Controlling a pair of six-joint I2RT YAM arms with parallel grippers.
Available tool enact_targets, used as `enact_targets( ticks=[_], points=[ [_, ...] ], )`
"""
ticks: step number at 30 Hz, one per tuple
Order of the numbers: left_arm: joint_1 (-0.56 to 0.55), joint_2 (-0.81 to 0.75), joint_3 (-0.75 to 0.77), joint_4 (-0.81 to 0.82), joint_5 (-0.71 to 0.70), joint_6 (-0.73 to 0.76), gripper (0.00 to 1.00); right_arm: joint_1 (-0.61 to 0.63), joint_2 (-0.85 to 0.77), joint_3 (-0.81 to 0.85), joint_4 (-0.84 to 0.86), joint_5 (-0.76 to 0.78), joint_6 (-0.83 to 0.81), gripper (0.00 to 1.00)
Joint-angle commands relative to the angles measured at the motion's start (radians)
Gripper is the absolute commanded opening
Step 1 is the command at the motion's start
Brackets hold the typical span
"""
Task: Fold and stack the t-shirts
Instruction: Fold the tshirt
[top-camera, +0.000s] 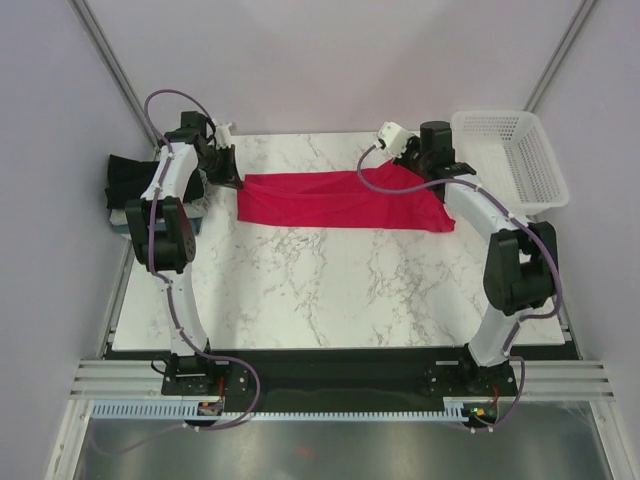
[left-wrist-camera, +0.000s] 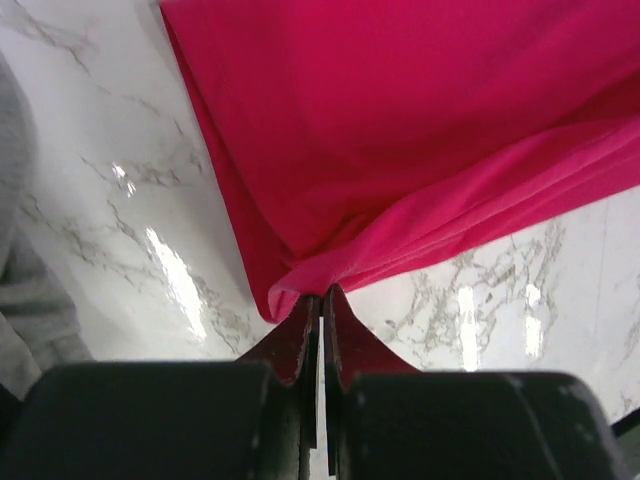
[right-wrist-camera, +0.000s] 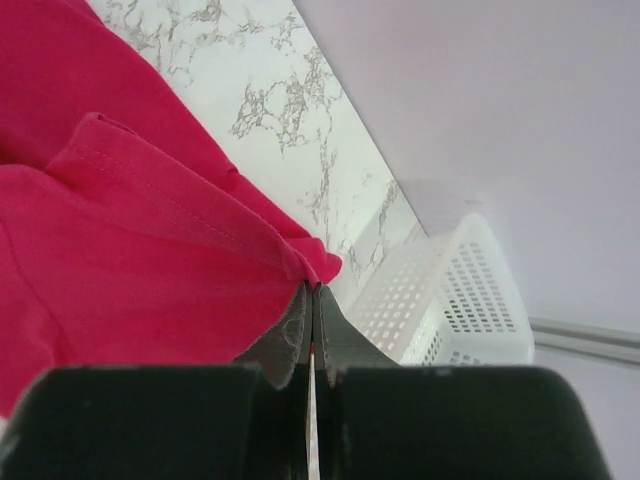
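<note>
Top external view: the red shirt lies in a wide band across the far half of the table, stretched between the two arms. The left gripper is at its left end. The right gripper is at its right end, near the basket at the far right corner. At the table's far left edge, partly behind the left arm, sits a stack of folded shirts, dark on top with paler cloth below.

Both wrist views show the jaws pressed together with only a thin seam between them. In the left wrist view a bunched corner of red cloth runs into that seam, so the left gripper pinches the shirt. In the right wrist view a stitched hem edge is clamped the same way. Most of the cloth rests on the marble.

I judge that the fold of the red shirt is in hand: it is gripped at both ends of one long edge, ready to be laid over. The next move calls for both arms to travel together at an even height and pace. They should carry the gripped edge onto the opposite one, keep the cloth taut enough not to wrinkle, and release only once the edges line up. A crosswise fold and the transfer to the stack would remain.
</note>
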Motion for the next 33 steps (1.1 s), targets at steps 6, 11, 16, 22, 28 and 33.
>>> enact_targets(
  ticks=[6, 11, 16, 22, 28, 33],
  points=[
    [-0.002, 0.184, 0.231, 0.021, -0.080, -0.026, 0.02, -0.019, 0.306, 0.292, 0.064, 0.004, -0.033, 0.00],
    [-0.011, 0.201, 0.249, 0.034, -0.160, -0.039, 0.36, -0.020, 0.403, 0.392, 0.167, 0.161, 0.024, 0.37],
    [-0.006, 0.098, 0.215, 0.042, -0.136, -0.025, 0.68, -0.020, 0.295, 0.345, 0.215, 0.221, 0.126, 0.57],
    [-0.025, -0.035, 0.117, 0.041, -0.015, -0.033, 0.72, -0.019, 0.129, 0.210, 0.170, 0.261, 0.202, 0.61],
    [-0.082, -0.043, 0.072, 0.045, 0.045, -0.020, 0.70, -0.062, 0.061, 0.150, -0.076, 0.122, 0.479, 0.60],
    [-0.102, 0.018, 0.062, 0.044, 0.093, -0.020, 0.69, -0.131, 0.149, 0.231, -0.271, -0.089, 0.753, 0.59]
  ],
)
